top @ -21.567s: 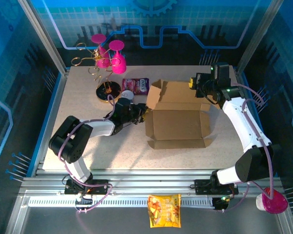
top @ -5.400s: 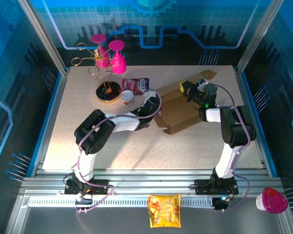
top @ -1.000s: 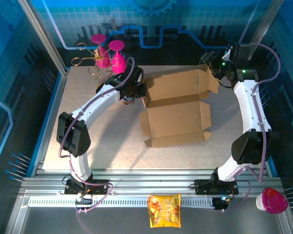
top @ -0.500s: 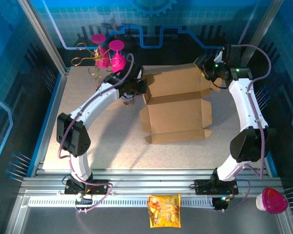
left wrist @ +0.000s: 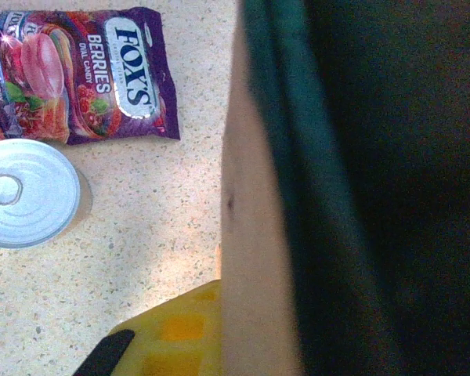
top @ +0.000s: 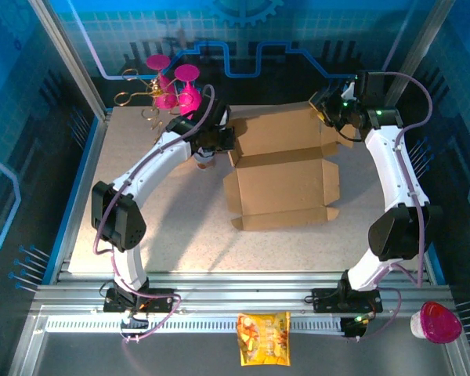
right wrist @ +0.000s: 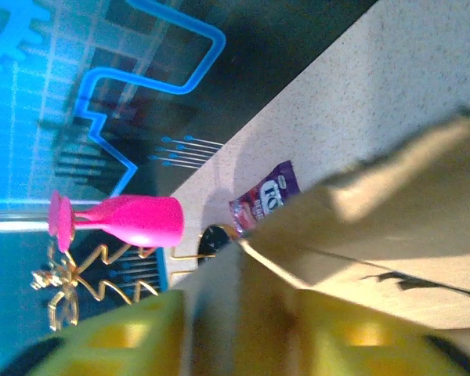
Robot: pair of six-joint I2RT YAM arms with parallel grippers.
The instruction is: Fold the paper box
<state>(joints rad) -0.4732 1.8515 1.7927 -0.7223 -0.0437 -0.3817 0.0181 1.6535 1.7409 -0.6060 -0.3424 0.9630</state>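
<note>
"The paper box point(top: 286, 184), the plain brown corrugated cardboard mailer: where is it?"

"On the far half of the speckled beige table point(top: 157, 227), right of centre. Its base panel lies flat, inside facing up, with a low flap along the near edge. The rear panel is lifted off the table between the two arms."

"What's around it, starting from the left?"

"At the far left corner, a gold wire stand point(top: 141, 98) carries bright pink goblets point(top: 180, 94). Next come a silver pull-tab tin can point(left wrist: 27, 202) and a purple Fox's berries candy packet point(left wrist: 86, 74). Both lie on the table just left of the raised panel, apart from it. From above, the left arm crosses over them and hides most of the can."

"And the left gripper point(top: 225, 142)?"

"Closed on the rear panel's left edge. Its wrist camera shows a yellow finger point(left wrist: 172, 341) pressed against the cardboard. That edge and a dark blur beside it block whatever lies to the right."

"Further right?"

"An orange snack bag point(top: 264, 338) lies on the metal rail in front of the table, between the arm bases. The right gripper point(top: 323, 110) is opening at the panel's right corner, where cardboard fills the gap between its two yellow fingers point(right wrist: 117, 341). A pink cup point(top: 437, 323) sits beyond the table's near right corner."
</note>
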